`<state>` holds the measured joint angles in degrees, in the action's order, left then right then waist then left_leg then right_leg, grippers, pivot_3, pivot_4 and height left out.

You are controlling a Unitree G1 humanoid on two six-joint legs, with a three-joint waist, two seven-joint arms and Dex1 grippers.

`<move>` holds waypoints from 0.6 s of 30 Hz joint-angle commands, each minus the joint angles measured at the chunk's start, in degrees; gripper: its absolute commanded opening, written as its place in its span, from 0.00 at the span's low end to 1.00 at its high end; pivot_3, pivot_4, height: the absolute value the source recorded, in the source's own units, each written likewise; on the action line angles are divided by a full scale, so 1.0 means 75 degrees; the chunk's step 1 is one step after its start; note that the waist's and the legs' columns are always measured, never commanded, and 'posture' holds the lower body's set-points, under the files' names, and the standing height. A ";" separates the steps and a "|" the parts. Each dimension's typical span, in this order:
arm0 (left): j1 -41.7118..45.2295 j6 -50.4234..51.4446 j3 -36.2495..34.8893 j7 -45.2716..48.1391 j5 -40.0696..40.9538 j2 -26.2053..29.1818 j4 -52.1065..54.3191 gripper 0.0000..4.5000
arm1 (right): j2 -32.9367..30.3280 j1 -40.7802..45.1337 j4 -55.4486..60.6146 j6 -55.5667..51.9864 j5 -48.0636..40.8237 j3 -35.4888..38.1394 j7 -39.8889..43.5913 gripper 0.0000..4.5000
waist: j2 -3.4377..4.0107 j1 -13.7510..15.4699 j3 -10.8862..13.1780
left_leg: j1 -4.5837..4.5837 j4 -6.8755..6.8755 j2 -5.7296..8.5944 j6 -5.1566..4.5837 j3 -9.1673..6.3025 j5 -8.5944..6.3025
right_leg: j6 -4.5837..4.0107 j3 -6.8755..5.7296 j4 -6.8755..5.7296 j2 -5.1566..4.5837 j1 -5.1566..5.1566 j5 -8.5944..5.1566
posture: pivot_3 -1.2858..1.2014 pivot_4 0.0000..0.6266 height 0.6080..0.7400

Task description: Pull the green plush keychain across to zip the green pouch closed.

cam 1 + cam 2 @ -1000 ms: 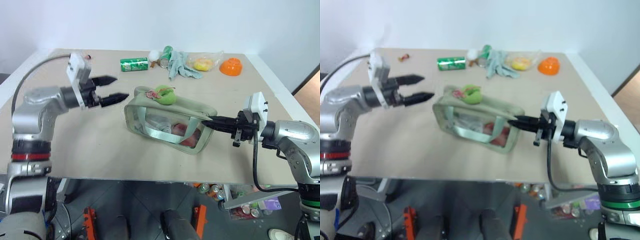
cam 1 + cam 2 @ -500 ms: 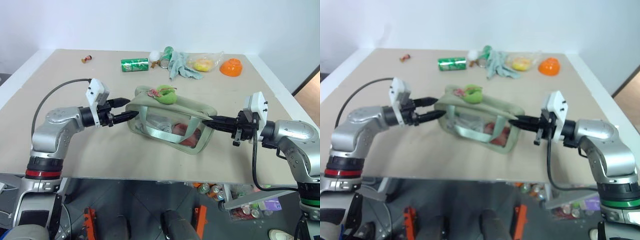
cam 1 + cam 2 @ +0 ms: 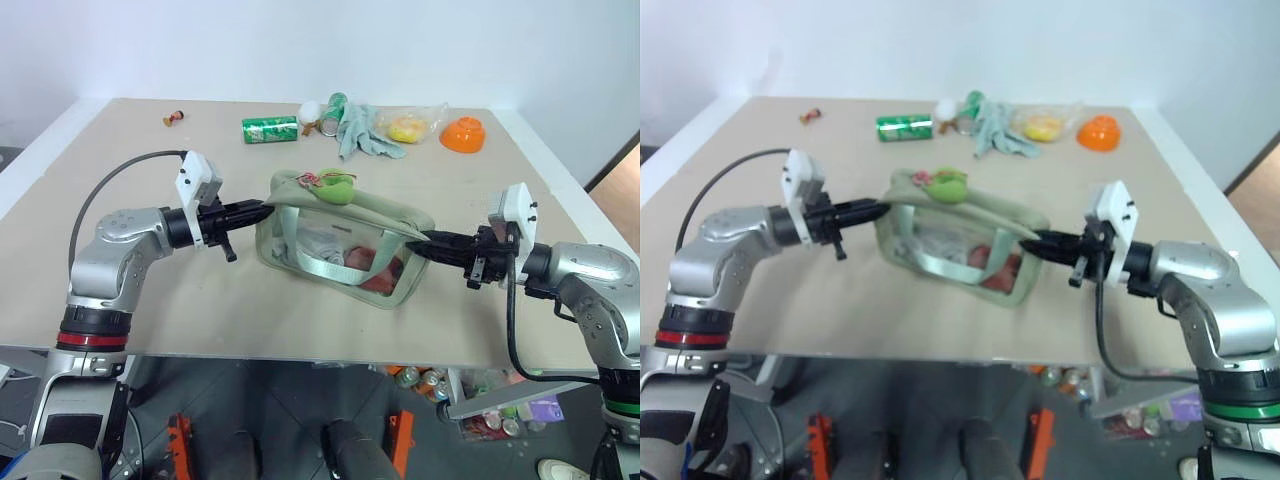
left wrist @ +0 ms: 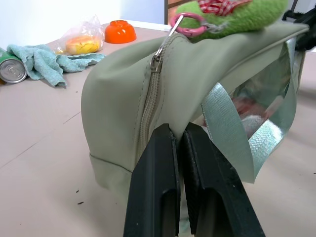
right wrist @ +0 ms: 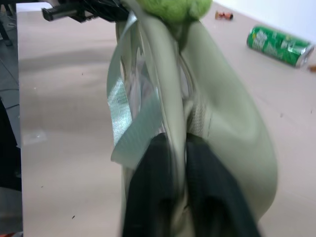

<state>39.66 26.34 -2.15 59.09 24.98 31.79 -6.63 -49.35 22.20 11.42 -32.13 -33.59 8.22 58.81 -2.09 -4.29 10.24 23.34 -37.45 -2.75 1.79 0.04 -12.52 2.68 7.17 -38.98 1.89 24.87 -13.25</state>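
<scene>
The green pouch [image 3: 345, 235] lies mid-table, its zipper [image 4: 148, 106] running along the top. The green plush keychain [image 3: 335, 187] rests on top near the pouch's left end, hooked by a pink ring [image 4: 190, 24] to the zipper pull. My left gripper [image 3: 262, 210] is level at that left end, fingers [image 4: 160, 163] shut with their tips pinching the end fabric just below the zipper. My right gripper [image 3: 425, 243] is at the opposite end, and a fold of the pouch's fabric sits between its fingers [image 5: 153, 187].
Along the far edge lie a green soda can [image 3: 268, 128], a white ball [image 3: 307, 110], a teal cloth [image 3: 362, 130], a clear bag with something yellow [image 3: 408, 127] and an orange bowl [image 3: 462, 133]. A small red item [image 3: 173, 119] sits far left.
My left gripper came in from the left, closed from wide open and now pinches the pouch's left end. The right arm kept its place at the other end.
</scene>
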 commanded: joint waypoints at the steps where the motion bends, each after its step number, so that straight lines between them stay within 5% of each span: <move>1: 0.0055 0.0027 -0.0042 -0.0062 0.0121 -0.0026 0.0368 0.00 | -0.0157 -0.0077 0.0424 -0.0234 -0.0274 0.0330 0.0012 0.45 | 0.0000 0.0001 0.0000 | 0.0001 0.0001 0.0000 0.0000 0.0000 0.0000 | 0.0001 0.0000 0.0000 0.0000 0.0000 -0.0001 | 0.52 0.24 1.00; 8: -0.0183 0.0221 -0.0026 -0.0192 0.0175 -0.0011 0.0774 0.00 | -0.0479 0.0009 0.0484 -0.0999 -0.0976 0.1342 -0.0324 1.00 | 0.0001 0.0003 0.0001 | 0.0003 0.0002 0.0001 0.0000 0.0000 0.0000 | 0.0002 0.0000 0.0001 -0.0003 0.0002 -0.0002 | 0.52 0.24 1.00; 13: -0.0339 0.0404 -0.0052 -0.0329 0.0268 -0.0041 0.1073 0.00 | -0.0913 0.1190 0.0151 -0.1049 -0.1007 0.1604 -0.0554 1.00 | 0.0007 -0.0010 0.0003 | 0.0002 0.0000 0.0011 0.0000 0.0007 0.0000 | 0.0005 0.0006 0.0001 -0.0014 0.0002 -0.0002 | 0.52 0.24 1.00; 18: -0.0469 0.0431 -0.0039 -0.0428 0.0271 -0.0082 0.1191 0.00 | 0.0148 0.2812 0.0427 -0.0377 -0.0232 -0.0017 -0.0955 1.00 | 0.0004 -0.0039 0.0001 | -0.0014 0.0006 0.0006 -0.0002 0.0003 0.0001 | 0.0001 0.0001 0.0001 -0.0006 -0.0004 0.0000 | 0.52 0.24 1.00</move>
<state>36.29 29.27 -2.76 55.54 25.88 31.48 -0.05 -49.60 42.39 13.00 -36.42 -36.93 11.41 52.31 -2.06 -4.59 10.25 23.24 -37.39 -2.71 1.78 0.03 -12.51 2.68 7.16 -38.97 1.85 24.84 -13.25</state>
